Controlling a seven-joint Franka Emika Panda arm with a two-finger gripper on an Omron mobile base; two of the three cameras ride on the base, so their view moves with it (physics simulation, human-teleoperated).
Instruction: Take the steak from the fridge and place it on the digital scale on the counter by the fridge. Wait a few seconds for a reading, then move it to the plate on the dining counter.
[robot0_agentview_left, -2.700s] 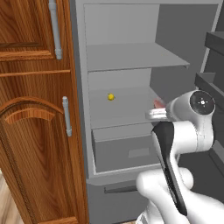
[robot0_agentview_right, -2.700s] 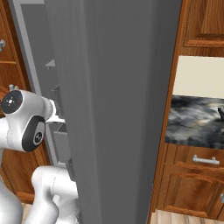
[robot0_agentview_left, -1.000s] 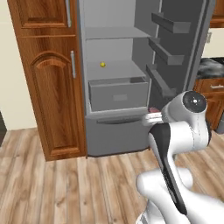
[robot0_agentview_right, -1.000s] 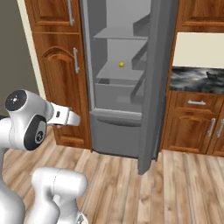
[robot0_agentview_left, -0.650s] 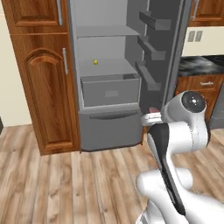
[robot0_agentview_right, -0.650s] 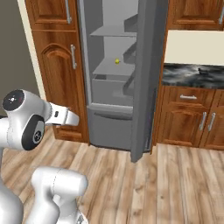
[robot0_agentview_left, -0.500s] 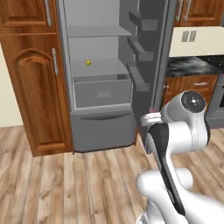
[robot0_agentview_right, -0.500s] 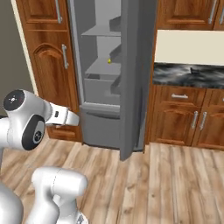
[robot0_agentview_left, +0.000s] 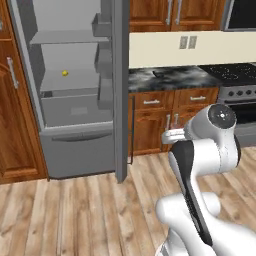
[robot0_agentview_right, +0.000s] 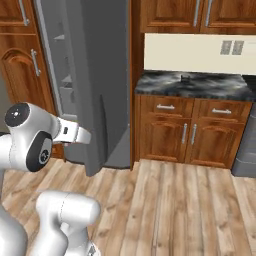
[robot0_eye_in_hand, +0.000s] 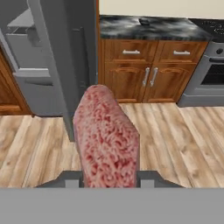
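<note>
Steak (robot0_eye_in_hand: 107, 140), clamped between the gripper's (robot0_eye_in_hand: 106, 178) closed fingers, its long axis running straight out from them. The digital scale (robot0_eye_in_hand: 145, 21) sits on the marbled counter beside the open fridge (robot0_agentview_left: 75, 100), ahead of the steak and well apart.

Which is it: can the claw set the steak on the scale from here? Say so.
Probably not yet. The claw grips the steak, but the scale sits far off across open floor; nothing blocks the way.
</note>
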